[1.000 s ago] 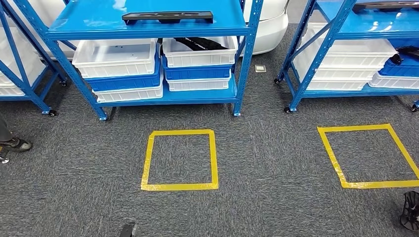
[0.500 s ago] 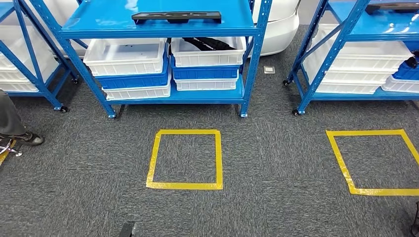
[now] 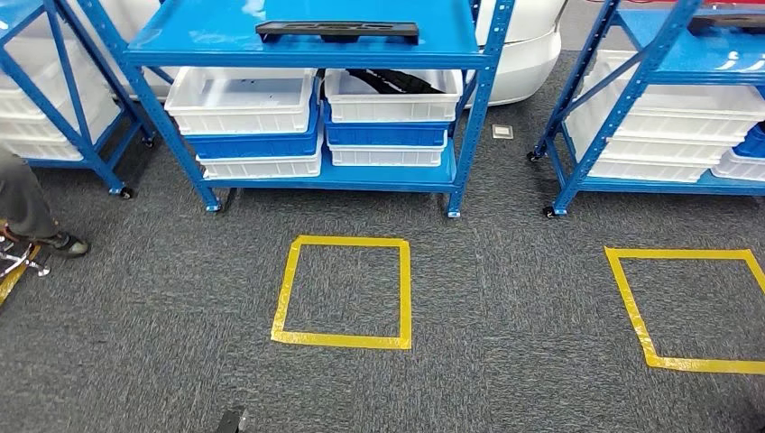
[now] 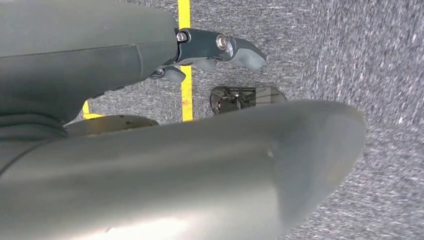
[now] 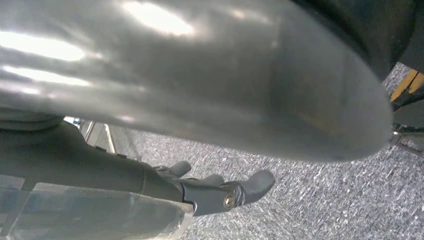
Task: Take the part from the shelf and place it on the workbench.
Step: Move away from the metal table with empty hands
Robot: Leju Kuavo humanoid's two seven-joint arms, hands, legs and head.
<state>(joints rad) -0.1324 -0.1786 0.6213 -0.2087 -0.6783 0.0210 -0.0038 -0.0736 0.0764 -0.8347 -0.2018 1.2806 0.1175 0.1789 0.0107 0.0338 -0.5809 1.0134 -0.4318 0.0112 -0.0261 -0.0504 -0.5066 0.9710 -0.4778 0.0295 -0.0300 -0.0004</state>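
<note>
- The left hand (image 4: 210, 52) hangs at the robot's side over the grey carpet (image 3: 505, 298), and its dark fingers lie loosely apart with nothing in them.
- The right hand (image 5: 210, 190) hangs the same way, with its fingers a little spread and empty.
- A small dark part of the robot itself shows at the near edge, slightly left of centre, and which part it is cannot be told.
- A square of yellow tape (image 3: 343, 290) lies in the middle of the floor, just in front of the blue shelf (image 3: 307, 50); it looks like the standing mark for reaching the shelf.
- A second tape square (image 3: 690, 311) lies well to the right, in front of another blue rack (image 3: 631, 72).
- At the left edge are a person's leg and shoe (image 3: 32, 216), well apart from the centre square.
- The step in hand appears to be the walk up to the shelf: the robot should end square-on inside the tape mark, with its arms kept low until it stops.
- The shelf's front posts frame the reach, so the arms have to pass between them.
- The part (image 3: 337, 31), a long flat black piece, lies on the top board near its front edge, right of centre.
- Below it, white and blue bins (image 3: 242, 115) sit stacked on the lower board.
- The workbench cannot be seen from here.
</note>
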